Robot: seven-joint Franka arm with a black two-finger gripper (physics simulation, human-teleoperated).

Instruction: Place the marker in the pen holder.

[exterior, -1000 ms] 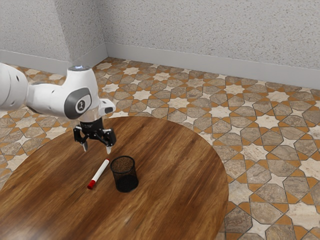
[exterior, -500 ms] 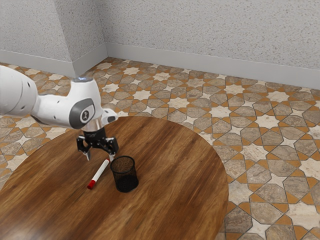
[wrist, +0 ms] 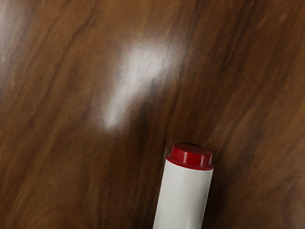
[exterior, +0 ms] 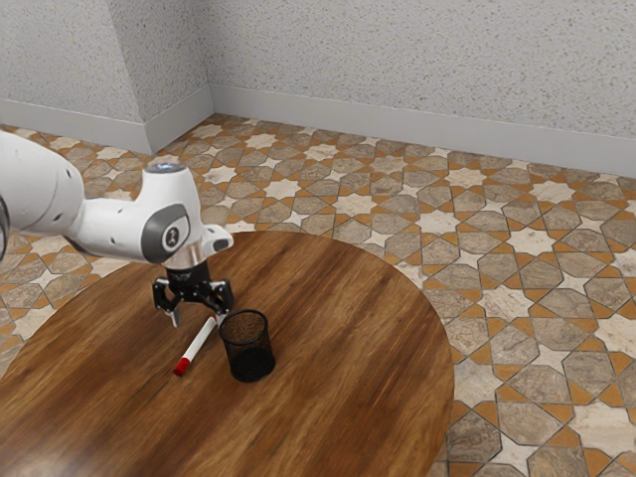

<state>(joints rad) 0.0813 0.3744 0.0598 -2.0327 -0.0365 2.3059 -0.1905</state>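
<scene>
Black gripper, fingers spread apart, seemingly above white marker, pen holder nearby

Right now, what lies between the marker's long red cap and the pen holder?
Just bare wooden tabletop between the red cap and pen holder; the exterior view shows it.

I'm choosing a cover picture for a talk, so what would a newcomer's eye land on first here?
Probably the slim white marker with a bright red cap, lying on the round brown wooden table beside the upright black mesh pen holder. Next, the open black two-finger gripper, low at the marker's other end. Behind them, the star-patterned tile floor also draws attention.
</scene>
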